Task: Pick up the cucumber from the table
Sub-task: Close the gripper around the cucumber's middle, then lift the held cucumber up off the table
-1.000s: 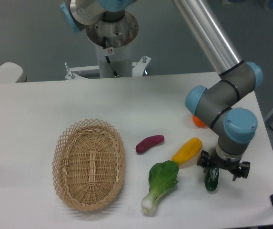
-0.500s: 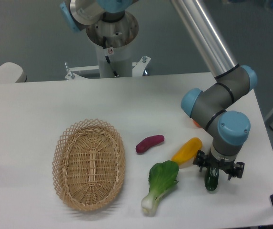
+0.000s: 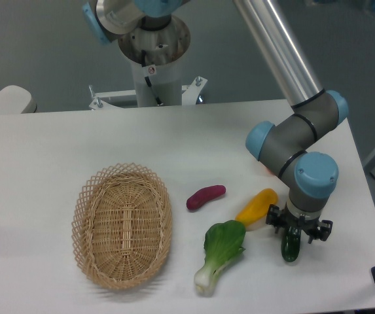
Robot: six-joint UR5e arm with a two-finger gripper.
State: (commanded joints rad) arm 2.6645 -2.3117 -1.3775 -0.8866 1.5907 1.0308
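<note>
The dark green cucumber [image 3: 290, 248] lies on the white table [image 3: 56, 144] near its front right edge, its upper end hidden under the arm's wrist. My gripper [image 3: 296, 230] points straight down right over it. The black fingers [image 3: 273, 219] are spread on either side of the cucumber's upper part, so the gripper is open around it. The fingertips themselves show below the blue wrist joint. The cucumber rests on the tabletop.
A yellow pepper [image 3: 257, 206] lies just left of the cucumber, touching a leafy bok choy [image 3: 221, 253]. A purple sweet potato [image 3: 205, 196] sits further left, beside a wicker basket [image 3: 122, 224]. An orange object [image 3: 266, 169] peeks out behind the arm.
The arm has shifted a little to the left and settled lower over the cucumber. The cucumber and the other vegetables have stayed in place.
</note>
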